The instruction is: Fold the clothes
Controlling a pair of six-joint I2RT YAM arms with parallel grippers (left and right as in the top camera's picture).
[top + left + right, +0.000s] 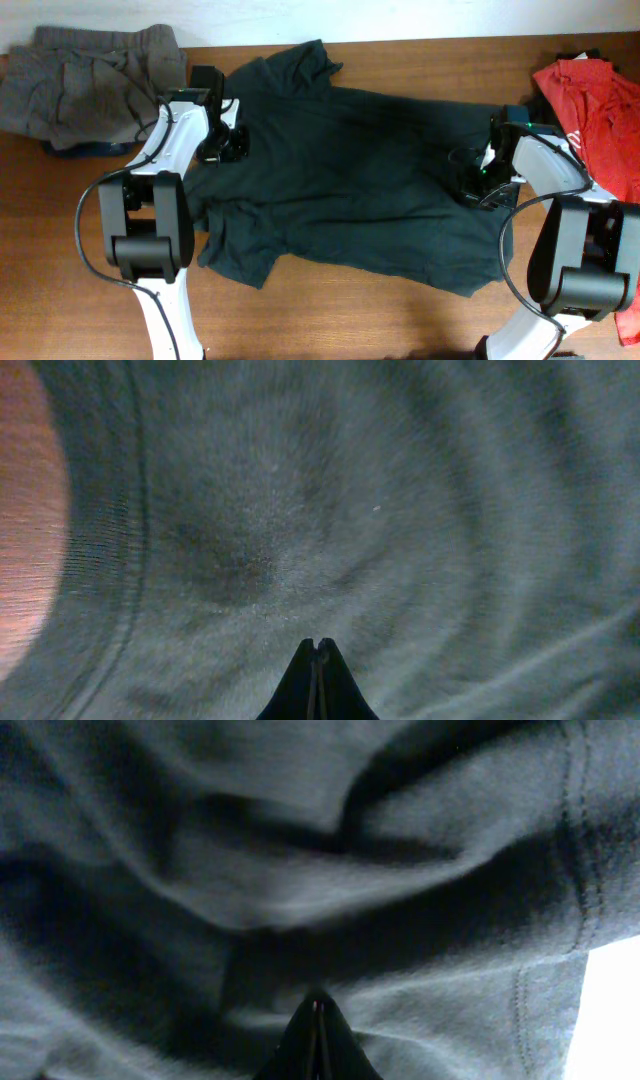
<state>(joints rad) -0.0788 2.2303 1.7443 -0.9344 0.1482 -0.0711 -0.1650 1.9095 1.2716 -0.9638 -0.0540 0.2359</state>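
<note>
The black T-shirt lies spread across the middle of the table, with no lettering showing. My left gripper is at the shirt's left edge. In the left wrist view its fingers are shut, pressed into the dark fabric near a hem. My right gripper is at the shirt's right side. Its fingers are shut, with folds of the fabric running to their tips. The grey garment lies bunched at the back left. The red T-shirt lies at the right edge.
The wooden table shows in front of the shirt and also in the left wrist view. A dark item sticks out from under the grey garment. A cable loops beside the left arm.
</note>
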